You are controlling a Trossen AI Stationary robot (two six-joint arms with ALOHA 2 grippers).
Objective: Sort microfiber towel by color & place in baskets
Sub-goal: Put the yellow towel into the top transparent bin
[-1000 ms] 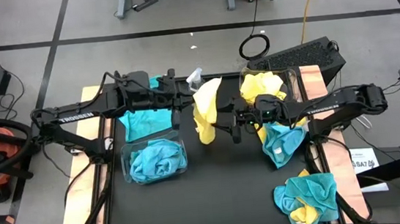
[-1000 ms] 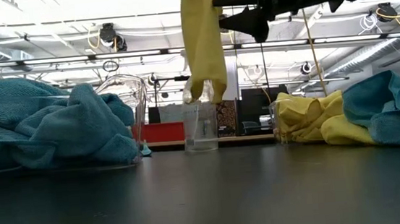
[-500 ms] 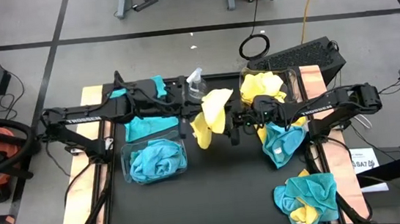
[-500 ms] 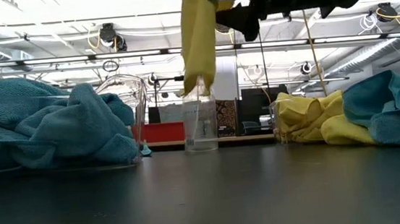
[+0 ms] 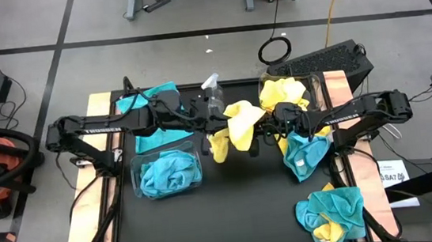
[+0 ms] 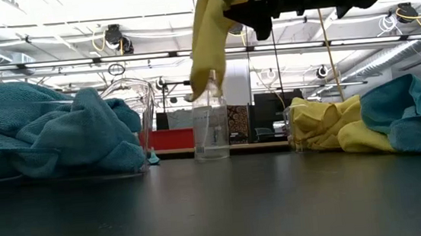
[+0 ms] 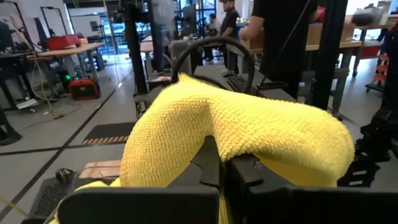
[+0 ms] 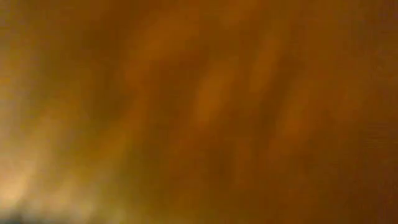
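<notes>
Two arms (image 5: 105, 125) (image 5: 358, 111), two clear baskets (image 5: 165, 173) (image 5: 316, 87), one spray bottle (image 5: 213, 91), and one yellow towel (image 5: 236, 125) held aloft; the heaped towels cannot be counted.

R wrist view all orange blur; yellow towel (image 5: 240, 123) hides both claws.

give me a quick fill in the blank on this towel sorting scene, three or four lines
1. The towel held up between the two arms is ____ in colour.
2. The left gripper is ____ on that towel.
3. The clear basket near the left arm holds ____ towels.
4. The spray bottle stands ____ on the table.

Missing words: yellow; shut; teal-blue; upright
</notes>
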